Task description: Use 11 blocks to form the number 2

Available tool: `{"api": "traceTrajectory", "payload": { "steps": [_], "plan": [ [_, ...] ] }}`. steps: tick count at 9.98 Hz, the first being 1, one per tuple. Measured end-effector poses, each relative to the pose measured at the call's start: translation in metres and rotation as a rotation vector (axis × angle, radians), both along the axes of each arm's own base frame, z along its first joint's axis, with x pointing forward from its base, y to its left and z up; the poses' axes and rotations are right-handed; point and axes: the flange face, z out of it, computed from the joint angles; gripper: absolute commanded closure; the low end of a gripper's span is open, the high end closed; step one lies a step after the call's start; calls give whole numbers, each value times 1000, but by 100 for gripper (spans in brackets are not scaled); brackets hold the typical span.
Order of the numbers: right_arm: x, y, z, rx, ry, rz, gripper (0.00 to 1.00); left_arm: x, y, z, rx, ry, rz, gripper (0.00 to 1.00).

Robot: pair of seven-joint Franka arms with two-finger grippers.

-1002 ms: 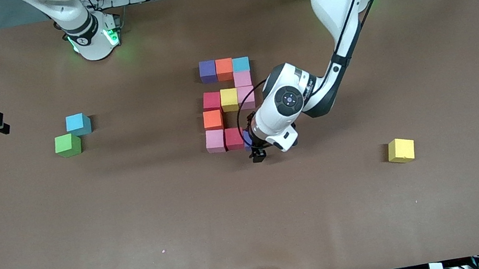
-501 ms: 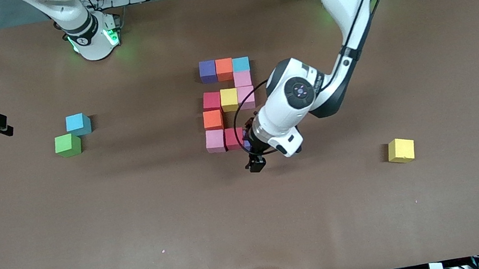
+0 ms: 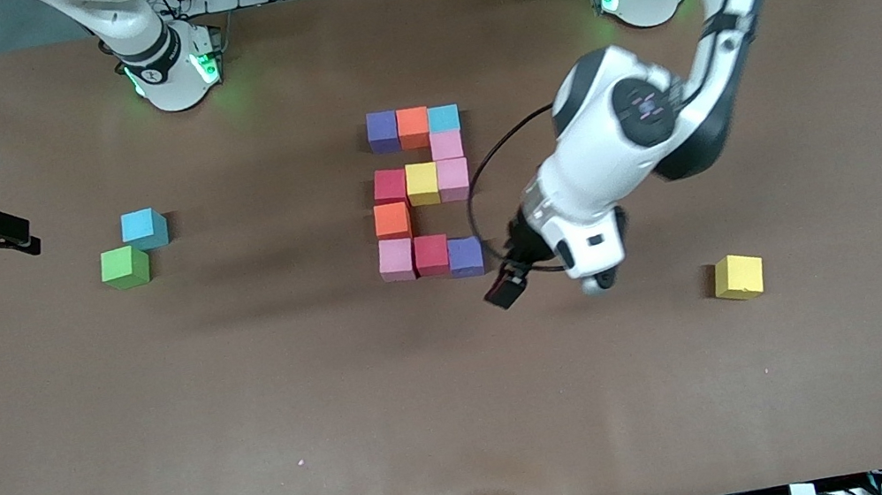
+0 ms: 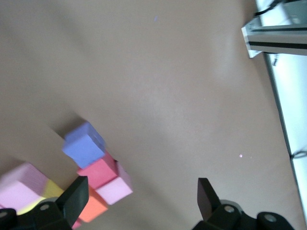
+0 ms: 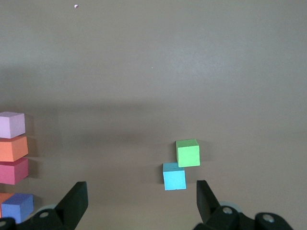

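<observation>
so the number 2 point(image 3: 421, 190) sits mid counter point(image 3: 342, 407), all eleven blocks butted edge to edge so the digit reads clean, purple block point(image 3: 465, 256) closing the bottom row. its long axis runs from the robot bases toward the front camera, top bar at the bases' end. left claw point(image 3: 506, 286) hangs spread and empty over bare counter just beside that purple corner, looks finished to me. right claw point(image 3: 0, 233) waits spread at its own end, near the spare green cube point(image 3: 124, 267).
</observation>
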Motion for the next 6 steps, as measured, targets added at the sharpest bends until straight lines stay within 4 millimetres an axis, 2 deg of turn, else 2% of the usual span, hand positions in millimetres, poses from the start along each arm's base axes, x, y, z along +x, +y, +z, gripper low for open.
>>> {"api": "traceTrajectory", "payload": {
  "steps": [2,3,5,6],
  "plan": [
    [1,1,-2,1,3,8,0,5,64,48,74,-64,-219,0],
    [3,6,-7,3,10,21,0,5,105,71,113,-79,-330,0],
    [15,14,-39,13,37,38,0,-3,180,107,167,-79,-505,0],
    [20,14,-61,17,42,39,0,-11,208,122,188,-74,-571,0]
  ]
}}
